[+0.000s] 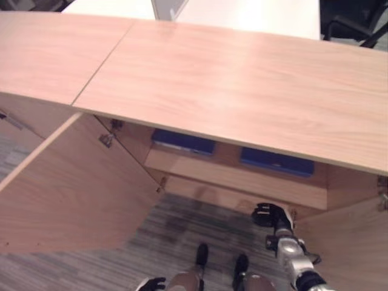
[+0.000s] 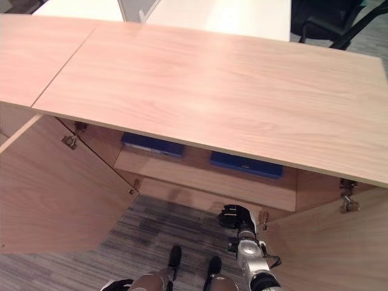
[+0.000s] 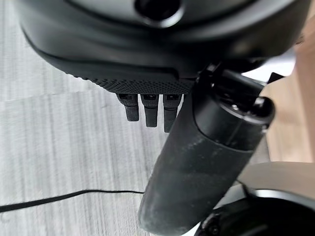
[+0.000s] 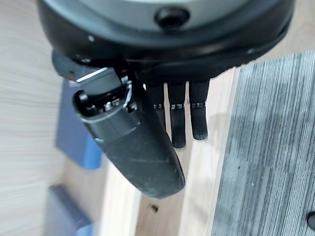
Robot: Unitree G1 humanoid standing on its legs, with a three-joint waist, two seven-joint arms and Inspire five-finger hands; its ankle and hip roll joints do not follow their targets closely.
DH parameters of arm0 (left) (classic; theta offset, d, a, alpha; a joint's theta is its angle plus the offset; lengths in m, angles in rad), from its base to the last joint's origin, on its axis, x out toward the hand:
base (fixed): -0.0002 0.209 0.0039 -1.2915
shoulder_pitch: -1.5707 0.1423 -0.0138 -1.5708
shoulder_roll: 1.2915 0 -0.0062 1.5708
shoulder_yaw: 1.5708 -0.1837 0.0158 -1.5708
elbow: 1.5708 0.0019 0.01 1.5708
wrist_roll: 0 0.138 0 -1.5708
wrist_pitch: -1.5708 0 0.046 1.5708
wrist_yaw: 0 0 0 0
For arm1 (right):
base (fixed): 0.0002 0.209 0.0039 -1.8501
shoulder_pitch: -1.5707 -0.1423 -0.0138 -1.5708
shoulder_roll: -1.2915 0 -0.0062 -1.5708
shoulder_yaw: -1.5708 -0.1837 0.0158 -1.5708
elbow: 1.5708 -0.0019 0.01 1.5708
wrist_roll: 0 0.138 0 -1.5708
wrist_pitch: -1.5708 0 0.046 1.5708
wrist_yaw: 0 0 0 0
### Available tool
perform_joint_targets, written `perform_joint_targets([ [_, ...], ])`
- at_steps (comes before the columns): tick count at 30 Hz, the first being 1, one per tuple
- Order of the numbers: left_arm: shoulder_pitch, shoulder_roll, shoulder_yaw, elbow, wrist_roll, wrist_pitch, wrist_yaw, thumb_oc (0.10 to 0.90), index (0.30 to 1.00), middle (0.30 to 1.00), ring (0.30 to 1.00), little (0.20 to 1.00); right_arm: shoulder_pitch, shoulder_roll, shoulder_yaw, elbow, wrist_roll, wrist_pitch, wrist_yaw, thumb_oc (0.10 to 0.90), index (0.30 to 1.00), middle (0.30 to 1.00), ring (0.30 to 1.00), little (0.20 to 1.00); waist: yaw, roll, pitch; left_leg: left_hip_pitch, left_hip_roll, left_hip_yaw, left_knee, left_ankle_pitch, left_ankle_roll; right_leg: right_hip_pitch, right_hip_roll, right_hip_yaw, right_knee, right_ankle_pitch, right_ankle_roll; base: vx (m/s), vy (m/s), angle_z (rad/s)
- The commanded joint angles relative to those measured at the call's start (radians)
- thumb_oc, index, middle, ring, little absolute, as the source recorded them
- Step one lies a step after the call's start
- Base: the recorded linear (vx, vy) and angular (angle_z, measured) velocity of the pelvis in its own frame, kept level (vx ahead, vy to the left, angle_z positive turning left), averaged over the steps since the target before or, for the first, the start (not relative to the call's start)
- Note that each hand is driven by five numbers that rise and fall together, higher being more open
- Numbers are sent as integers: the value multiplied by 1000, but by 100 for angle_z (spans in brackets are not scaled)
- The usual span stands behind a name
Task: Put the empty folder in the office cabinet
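Two blue folders lie flat on the shelf inside the open cabinet, one to the left and one to the right. Their front edges show under the wooden top; the rest is hidden. My right hand hangs low in front of the cabinet's bottom edge, below the right folder, with curled fingers holding nothing. In the right wrist view both blue folders lie past the thumb. My left hand is down near the floor, its fingers relaxed and empty.
The wide wooden cabinet top overhangs the opening. The left door swings far out; the right door stands open beside my right arm. Grey carpet lies in front. A white desk and a black chair stand behind.
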Motion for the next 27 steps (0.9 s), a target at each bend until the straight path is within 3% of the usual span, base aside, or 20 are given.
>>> perform_joint_targets([
  [1,-124,-59,11,-18,-74,-73,35,800,900,900,900,900,-36,-67,-8,-84,-5,-61,18,800,900,900,900,900,11,11,-60,58,-9,-34,-12,-93,-51,66,50,64,-88,-45,7,28,-104,31],
  [4,-130,-61,20,-19,-75,-75,50,800,900,900,900,900,2,-62,5,-64,-23,-49,32,800,900,900,900,900,9,5,-85,65,-13,-51,-13,-95,-70,119,51,38,-157,-46,-9,-1,-137,58],
  [11,-129,-73,23,-26,-102,-76,59,800,900,900,900,900,31,-81,21,-50,-55,-38,55,800,900,900,900,900,19,5,-81,27,-9,-78,14,-64,-121,179,27,-37,-231,-41,-34,-91,-106,56],
  [12,-128,-75,28,-25,-112,-77,62,800,900,900,900,900,36,-83,17,-54,-56,-38,55,800,900,900,900,900,21,3,-77,12,-2,-55,33,-63,-123,185,20,-49,-239,-36,-32,-162,-37,76],
  [13,-128,-78,33,-26,-122,-79,65,800,900,900,900,900,40,-89,9,-57,-56,-39,50,800,900,900,900,900,10,1,-64,-19,15,17,79,-66,-126,189,5,-70,-244,-36,-30,-202,55,66],
  [14,-133,-83,36,-30,-132,-81,66,800,900,900,900,900,30,-98,6,-52,-52,-38,42,800,900,900,900,900,-5,-4,-52,-47,58,147,123,-68,-123,187,-15,-93,-248,-31,-27,-275,101,60],
  [15,-129,-83,40,-45,-141,-75,59,800,900,900,900,900,17,-103,4,-36,-55,-29,28,800,900,900,900,900,-20,-11,-52,-49,137,306,153,-73,-124,178,-39,-131,-255,-11,-27,-220,104,55],
  [19,-105,-95,61,-4,-111,-70,69,800,900,900,900,900,31,-110,-2,-37,-69,-27,33,800,900,900,900,900,-27,-18,-63,8,208,320,171,-88,-148,196,-67,-175,-281,16,-21,-69,89,84],
  [22,-96,-98,79,6,-118,-69,74,800,900,900,900,900,54,-111,-11,-47,-69,-24,35,800,900,900,900,900,-41,-7,-76,62,282,353,128,-60,-177,201,-80,-233,-297,22,-11,-20,137,56],
  [27,-88,-95,77,5,-130,-69,69,800,900,900,900,900,56,-110,-22,-41,-74,-22,30,800,900,900,900,900,-27,5,-85,81,298,332,29,-25,-199,222,-95,-274,-298,28,5,73,173,67],
])
